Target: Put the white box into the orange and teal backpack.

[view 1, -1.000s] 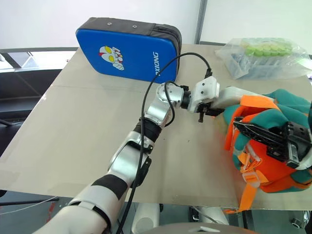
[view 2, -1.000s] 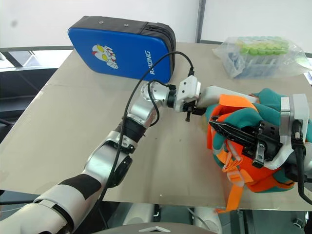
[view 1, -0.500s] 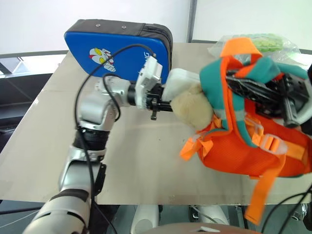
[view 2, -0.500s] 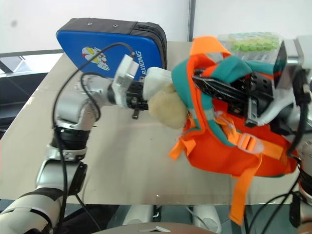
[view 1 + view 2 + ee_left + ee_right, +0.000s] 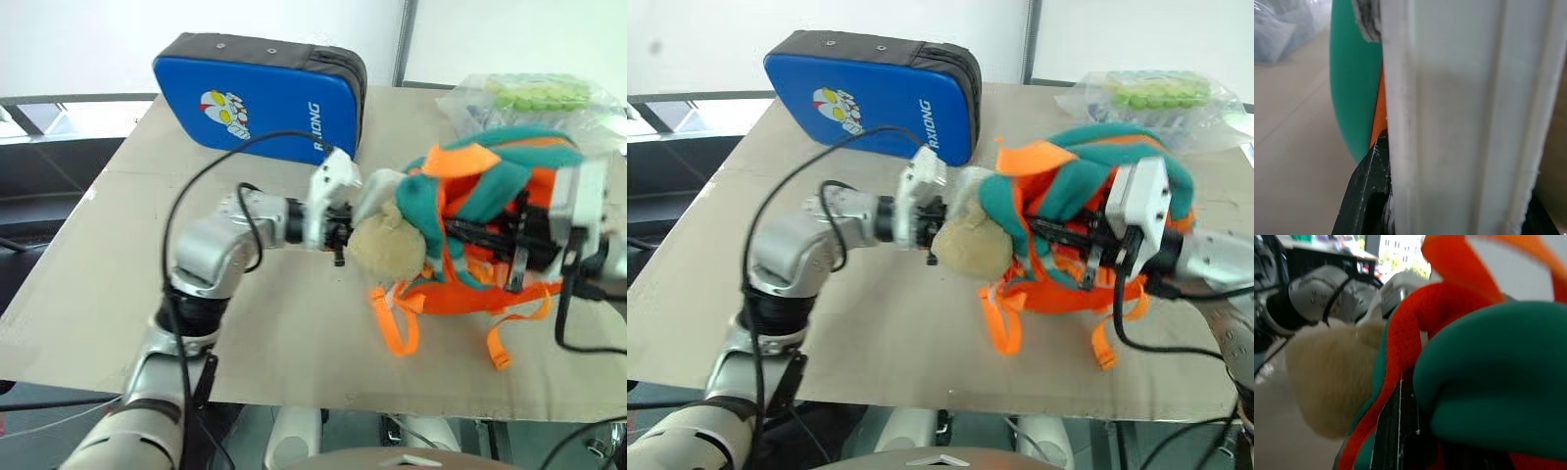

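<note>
The white box (image 5: 380,186) is clamped in my left gripper (image 5: 345,217), its far end tucked against the teal rim of the orange and teal backpack (image 5: 495,201). The backpack lies on its side at the table's right, straps trailing toward the front edge. Its tan plush ball (image 5: 387,245) hangs just under the box. My right gripper (image 5: 480,238) reaches in from the right, shut on the backpack's teal edge. In the left wrist view the white box (image 5: 1464,117) stands beside a black finger (image 5: 1369,196). The box's far end is hidden.
A big blue padded case (image 5: 260,98) stands at the back of the beige table (image 5: 127,264). A clear bag of green items (image 5: 534,103) lies at the back right. Bare tabletop stretches left of my left arm.
The backpack, raised half a second ago, has come down onto the table, more toward the centre than a second ago. My left gripper drew left with the box.
</note>
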You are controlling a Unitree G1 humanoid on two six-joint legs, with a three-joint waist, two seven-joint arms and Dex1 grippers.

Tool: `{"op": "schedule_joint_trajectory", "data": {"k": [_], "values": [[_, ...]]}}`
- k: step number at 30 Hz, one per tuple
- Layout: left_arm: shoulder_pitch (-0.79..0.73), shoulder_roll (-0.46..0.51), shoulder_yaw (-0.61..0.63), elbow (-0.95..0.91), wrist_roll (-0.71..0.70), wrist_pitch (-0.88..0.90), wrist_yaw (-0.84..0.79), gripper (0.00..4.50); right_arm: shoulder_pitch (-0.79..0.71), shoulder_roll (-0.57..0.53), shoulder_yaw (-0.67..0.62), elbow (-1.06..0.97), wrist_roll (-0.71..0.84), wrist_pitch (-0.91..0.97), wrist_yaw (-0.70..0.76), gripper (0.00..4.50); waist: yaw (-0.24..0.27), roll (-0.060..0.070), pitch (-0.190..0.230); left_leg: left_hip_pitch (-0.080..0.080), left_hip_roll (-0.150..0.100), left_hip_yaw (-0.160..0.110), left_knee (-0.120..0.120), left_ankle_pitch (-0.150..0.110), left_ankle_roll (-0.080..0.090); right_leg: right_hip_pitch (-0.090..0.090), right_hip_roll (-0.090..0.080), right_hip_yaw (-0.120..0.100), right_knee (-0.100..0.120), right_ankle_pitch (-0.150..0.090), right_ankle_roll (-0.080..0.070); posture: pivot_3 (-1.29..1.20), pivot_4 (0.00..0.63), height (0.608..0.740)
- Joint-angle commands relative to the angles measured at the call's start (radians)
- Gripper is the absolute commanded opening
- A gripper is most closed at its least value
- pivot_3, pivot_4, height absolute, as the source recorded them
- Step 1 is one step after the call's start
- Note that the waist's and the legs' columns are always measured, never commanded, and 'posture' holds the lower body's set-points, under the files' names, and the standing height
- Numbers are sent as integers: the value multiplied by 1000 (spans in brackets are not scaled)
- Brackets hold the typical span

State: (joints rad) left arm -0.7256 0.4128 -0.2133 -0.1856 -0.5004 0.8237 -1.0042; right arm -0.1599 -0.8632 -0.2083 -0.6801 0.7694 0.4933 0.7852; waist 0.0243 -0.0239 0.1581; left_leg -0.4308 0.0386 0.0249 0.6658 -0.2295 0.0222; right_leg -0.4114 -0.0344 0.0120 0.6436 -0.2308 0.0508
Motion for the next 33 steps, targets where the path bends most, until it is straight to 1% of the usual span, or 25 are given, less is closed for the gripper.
{"op": "schedule_joint_trajectory", "data": {"k": [1, 4, 5, 8, 10, 11, 12, 13, 14, 16, 18, 20, 23, 26, 27, 30, 33], "values": [[-67, -63, -72, 79, 42, -82, -18, 1140, 123, -21, -92, -45, -46, -10, 7, 52, -1, 0, 0, 0, 0, 0, 1, 0, 0, 0, 0, 0, 0, 0, 0, 0, 150, 740], [-114, -118, -142, 202, 102, -129, -25, 1140, 212, -5, -155, -51, -54, -17, -2, 52, -10, 0, -1, 2, 0, 0, 3, 0, 0, 2, 1, 2, 1, 0, 0, 0, 150, 740], [-136, -164, -178, 275, 124, -143, -29, 1140, 249, 1, -172, -58, -65, -23, -3, 52, -10, 0, -1, 3, 0, 0, 3, 0, 0, 2, 2, 3, 1, 0, 0, 0, 150, 740], [-193, -317, -280, 531, 232, -261, -20, 1140, 325, 23, -197, -87, -77, -34, -12, 52, -8, 1, -3, 5, 0, -1, 3, 0, 0, 5, 3, 3, 1, 0, 0, 0, 150, 740], [-207, -369, -309, 645, 296, -356, -19, 1140, 342, 33, -202, -97, -81, -37, -23, 52, -9, 1, -3, 5, -1, -1, 3, 0, 1, 5, 3, 3, 1, 0, 0, 0, 150, 740], [-212, -384, -324, 694, 336, -432, -14, 1140, 352, 38, -206, -99, -87, -40, -25, 52, -9, 2, -3, 4, -1, -1, 3, -1, 1, 5, 3, 3, 0, 0, 0, 0, 150, 740], [-211, -397, -318, 722, 344, -469, -24, 1140, 362, 42, -209, -101, -93, -41, -26, 52, -9, 2, -5, 4, -1, -1, 3, -1, 1, 5, 3, 4, 0, 0, 0, 0, 150, 740], [-205, -415, -274, 730, 315, -476, -23, 1140, 372, 45, -212, -100, -101, -44, -27, 52, -7, 2, -6, 5, -1, -1, 3, -1, 1, 6, 3, 4, -1, 0, 0, 0, 150, 740], [-198, -422, -237, 724, 292, -478, -26, 2147, 381, 47, -214, -101, -108, -46, -29, 0, -4, 2, -7, 5, -1, -1, 3, -1, 1, 6, 2, 3, -1, 0, -1, 0, 150, 740], [-167, -392, -169, 651, 242, -447, -53, 2947, 394, 50, -216, -98, -124, -54, -29, 0, -5, 2, -7, 4, -1, -1, 3, -1, 2, 6, 2, 3, -1, -2, -4, 0, 150, 740], [-125, -322, -117, 540, 197, -399, -97, 3685, 399, 58, -219, -90, -125, -55, -37, 0, -10, 2, -7, 4, -1, -2, 3, -1, 2, 6, 2, 4, -1, -2, -4, 0, 150, 740], [-80, -257, -47, 425, 120, -343, -130, 4482, 398, 65, -212, -73, -134, -60, -37, 0, -18, 2, -7, 6, 0, -3, 2, -1, 2, 6, 3, 5, 0, -2, -4, 0, 150, 740], [-15, -146, 40, 265, -13, -205, -180, 4482, 395, 73, -189, -39, -161, -71, -32, 0, -37, 2, -7, 9, 1, -3, 0, -1, 2, 6, 5, 8, 2, 0, -1, 0, 150, 740], [40, -68, 114, 160, -110, -136, -194, 4482, 379, 75, -165, -8, -181, -76, -28, 0, -37, 3, -7, 13, 2, -2, -1, -1, 2, 7, 5, 10, 4, -1, -1, 0, 150, 740], [52, -52, 133, 138, -133, -117, -190, 4482, 372, 75, -159, 0, -184, -75, -28, 0, -36, 3, -7, 13, 2, -2, -1, -1, 2, 7, 5, 10, 4, -2, -4, 0, 150, 740], [86, -12, 166, 70, -180, -84, -184, 4482, 349, 74, -143, 20, -195, -73, -28, 0, -28, 2, -7, 14, 1, -2, -1, -1, 2, 9, 4, 9, 3, -3, -4, 0, 150, 740], [95, -7, 188, 27, -214, -55, -141, 4482, 331, 74, -132, 23, -195, -66, -29, 0, -27, 2, -7, 14, 1, -2, 0, -1, 2, 9, 3, 9, 3, -3, -4, 0, 150, 740]]}}
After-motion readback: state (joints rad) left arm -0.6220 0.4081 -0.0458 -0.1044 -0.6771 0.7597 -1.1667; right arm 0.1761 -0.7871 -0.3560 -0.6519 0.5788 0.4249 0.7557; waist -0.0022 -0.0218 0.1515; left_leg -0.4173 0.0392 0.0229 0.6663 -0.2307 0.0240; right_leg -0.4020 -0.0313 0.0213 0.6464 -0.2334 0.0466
